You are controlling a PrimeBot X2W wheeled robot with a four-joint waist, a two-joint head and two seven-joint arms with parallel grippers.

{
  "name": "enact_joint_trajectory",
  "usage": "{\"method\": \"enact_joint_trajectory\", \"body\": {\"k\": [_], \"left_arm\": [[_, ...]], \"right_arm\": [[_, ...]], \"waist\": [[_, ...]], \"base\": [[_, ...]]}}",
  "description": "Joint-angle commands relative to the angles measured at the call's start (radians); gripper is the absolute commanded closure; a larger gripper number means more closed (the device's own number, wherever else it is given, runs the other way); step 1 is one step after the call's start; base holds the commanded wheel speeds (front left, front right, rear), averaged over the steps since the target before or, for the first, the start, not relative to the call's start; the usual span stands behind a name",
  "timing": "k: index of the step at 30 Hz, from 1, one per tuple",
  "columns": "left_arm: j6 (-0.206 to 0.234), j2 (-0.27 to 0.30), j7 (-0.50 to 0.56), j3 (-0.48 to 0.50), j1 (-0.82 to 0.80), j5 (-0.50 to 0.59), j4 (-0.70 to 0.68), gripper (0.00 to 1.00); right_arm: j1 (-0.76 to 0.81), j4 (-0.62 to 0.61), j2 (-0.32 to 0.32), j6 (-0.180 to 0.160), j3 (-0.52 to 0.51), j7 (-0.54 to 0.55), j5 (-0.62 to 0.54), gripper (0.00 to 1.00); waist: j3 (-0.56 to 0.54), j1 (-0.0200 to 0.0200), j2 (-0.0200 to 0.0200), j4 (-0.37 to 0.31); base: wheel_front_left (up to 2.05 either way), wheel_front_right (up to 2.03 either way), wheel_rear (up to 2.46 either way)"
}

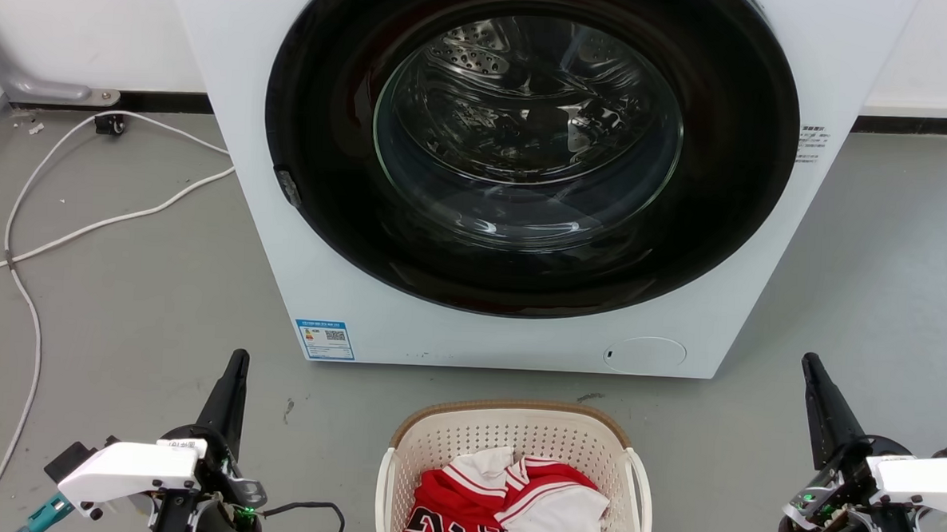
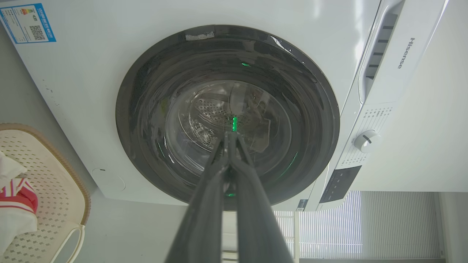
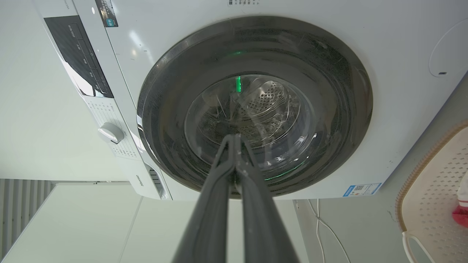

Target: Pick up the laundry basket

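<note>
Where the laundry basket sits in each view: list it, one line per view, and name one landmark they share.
Head view: laundry basket at bottom centre, in front of the washing machine.
Left wrist view: laundry basket at the lower left edge, cut off.
Right wrist view: laundry basket at the lower right edge, cut off.
Shared landmark: the machine's round dark door.

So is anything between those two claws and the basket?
Nothing visible does. Bare floor separates the left gripper and right gripper from the laundry basket; a thin black cable curls by the left one, short of the basket.
</note>
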Motion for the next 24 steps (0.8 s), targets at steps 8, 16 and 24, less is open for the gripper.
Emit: {"method": "enact_joint_trajectory", "body": {"k": [8,16,24], "left_arm": [[-0.002,-0.001,0.002,0.002,-0.009,-0.002,0.0,1.0],[-0.002,-0.001,0.002,0.002,-0.009,-0.002,0.0,1.0],[0.0,-0.003,-0.023,-0.005,0.03,0.015,0.011,0.0]], "right_arm": [[-0.012,0.001,0.004,0.0,0.001,0.001,-0.004,1.0],[-0.012,0.001,0.004,0.0,0.001,0.001,-0.004,1.0],[0.033,0.017,0.001,0.0,0.007,-0.022,-0.02,0.0]], "waist": [[0.0,0.0,0.0,0.0],[0.0,0.0,0.0,0.0],[0.0,0.0,0.0,0.0]], "base": [[0.0,0.0,0.0],[0.0,0.0,0.0],[0.0,0.0,0.0]]}}
